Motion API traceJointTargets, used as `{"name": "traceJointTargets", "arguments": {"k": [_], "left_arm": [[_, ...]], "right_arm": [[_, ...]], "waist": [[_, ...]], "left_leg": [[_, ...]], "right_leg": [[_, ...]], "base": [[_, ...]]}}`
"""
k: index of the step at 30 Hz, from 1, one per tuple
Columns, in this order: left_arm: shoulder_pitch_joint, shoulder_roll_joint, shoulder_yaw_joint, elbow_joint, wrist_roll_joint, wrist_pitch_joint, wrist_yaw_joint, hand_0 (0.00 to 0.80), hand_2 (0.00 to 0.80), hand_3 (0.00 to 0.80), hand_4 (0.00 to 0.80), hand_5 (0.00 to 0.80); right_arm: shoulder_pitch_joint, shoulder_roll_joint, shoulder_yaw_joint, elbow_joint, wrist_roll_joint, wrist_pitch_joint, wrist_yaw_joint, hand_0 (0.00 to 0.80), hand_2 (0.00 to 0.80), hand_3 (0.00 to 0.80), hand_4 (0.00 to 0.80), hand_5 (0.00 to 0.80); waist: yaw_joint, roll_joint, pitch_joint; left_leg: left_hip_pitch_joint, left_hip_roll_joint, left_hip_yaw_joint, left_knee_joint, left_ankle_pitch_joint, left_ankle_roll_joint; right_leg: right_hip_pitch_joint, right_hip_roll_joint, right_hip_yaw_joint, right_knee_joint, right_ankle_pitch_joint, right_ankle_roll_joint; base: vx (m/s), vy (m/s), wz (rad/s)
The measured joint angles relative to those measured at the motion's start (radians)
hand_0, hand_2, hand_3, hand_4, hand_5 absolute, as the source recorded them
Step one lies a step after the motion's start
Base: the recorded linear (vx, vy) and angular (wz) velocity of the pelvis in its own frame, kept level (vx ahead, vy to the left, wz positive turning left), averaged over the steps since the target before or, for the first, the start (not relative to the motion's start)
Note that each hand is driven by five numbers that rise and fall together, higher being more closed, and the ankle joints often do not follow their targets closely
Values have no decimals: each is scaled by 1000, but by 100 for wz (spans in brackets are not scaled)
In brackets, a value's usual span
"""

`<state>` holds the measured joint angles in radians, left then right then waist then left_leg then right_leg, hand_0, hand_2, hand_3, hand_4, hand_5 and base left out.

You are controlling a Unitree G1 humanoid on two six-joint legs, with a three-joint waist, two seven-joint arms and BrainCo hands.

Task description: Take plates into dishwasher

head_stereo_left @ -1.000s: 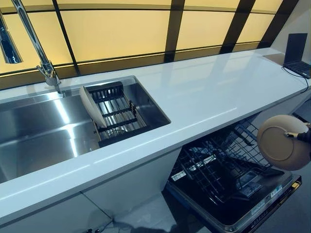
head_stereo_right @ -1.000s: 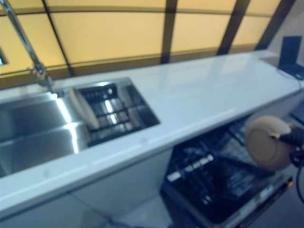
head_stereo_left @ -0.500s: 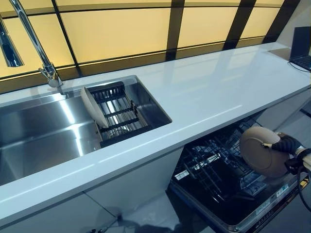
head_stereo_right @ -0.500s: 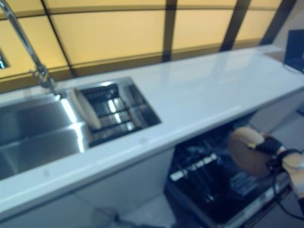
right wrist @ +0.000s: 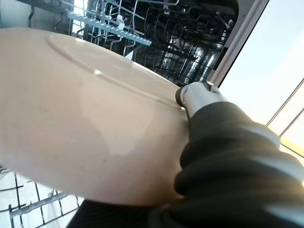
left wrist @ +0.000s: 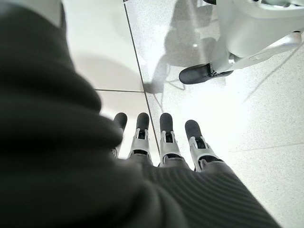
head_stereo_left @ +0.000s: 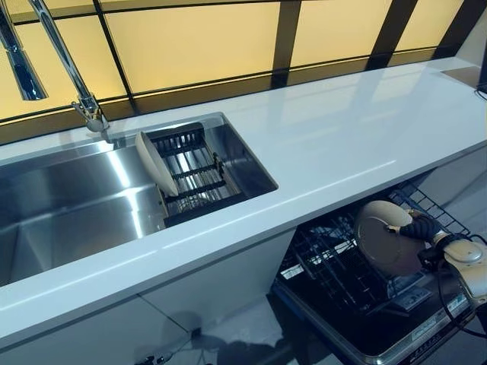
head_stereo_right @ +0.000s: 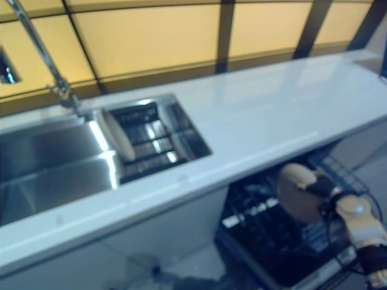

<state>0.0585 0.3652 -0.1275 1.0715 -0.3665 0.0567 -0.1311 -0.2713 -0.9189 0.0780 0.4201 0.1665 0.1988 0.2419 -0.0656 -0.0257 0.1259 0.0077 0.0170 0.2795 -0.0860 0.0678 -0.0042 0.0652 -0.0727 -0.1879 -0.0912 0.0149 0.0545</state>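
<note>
My right hand [head_stereo_left: 423, 229] is shut on a beige plate [head_stereo_left: 386, 237], held on edge just above the wire rack [head_stereo_left: 335, 258] of the open dishwasher under the counter. In the right wrist view the plate [right wrist: 85, 118] fills the frame, my thumb [right wrist: 199, 97] pinching its rim, with the rack's tines [right wrist: 156, 33] beyond. A second beige plate [head_stereo_left: 155, 163] leans upright in the drying rack [head_stereo_left: 194, 179] inside the sink. My left hand [left wrist: 161, 142] hangs over the floor with fingers straight, holding nothing.
A white counter [head_stereo_left: 335, 137] runs above the dishwasher. The steel sink [head_stereo_left: 68, 205] with a tall faucet [head_stereo_left: 72, 76] lies at the left. The dishwasher door [head_stereo_left: 396, 342] lies open at the front. White cabinet fronts [head_stereo_left: 221, 281] stand left of it.
My right hand has carried the plate down and to the left, from beside the dishwasher to just over its rack. The camera has shifted slightly.
</note>
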Motion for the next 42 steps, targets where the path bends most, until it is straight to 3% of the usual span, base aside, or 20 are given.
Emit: {"name": "traceJointTargets", "arguments": {"k": [27, 42], "left_arm": [[-23, -2, -2, -29, -1, 7, -6, 0, 0, 0, 0, 0], [-25, -3, -9, -53, -2, 18, -7, 0, 0, 0, 0, 0]], "right_arm": [[-43, 123, 94, 179, -158, 3, -55, 800, 800, 800, 800, 800], [-81, 128, 100, 274, -195, 4, -55, 800, 800, 800, 800, 800]], "waist": [[12, 26, 33], [29, 51, 39]], "left_leg": [[-2, -1, -23, 0, 5, 4], [-3, -1, -40, 0, 12, 5]], "right_leg": [[12, -3, -25, 0, -2, 1], [20, -3, -41, 0, -2, 1]], "base": [[-1, 0, 2], [-6, 1, 3]]}}
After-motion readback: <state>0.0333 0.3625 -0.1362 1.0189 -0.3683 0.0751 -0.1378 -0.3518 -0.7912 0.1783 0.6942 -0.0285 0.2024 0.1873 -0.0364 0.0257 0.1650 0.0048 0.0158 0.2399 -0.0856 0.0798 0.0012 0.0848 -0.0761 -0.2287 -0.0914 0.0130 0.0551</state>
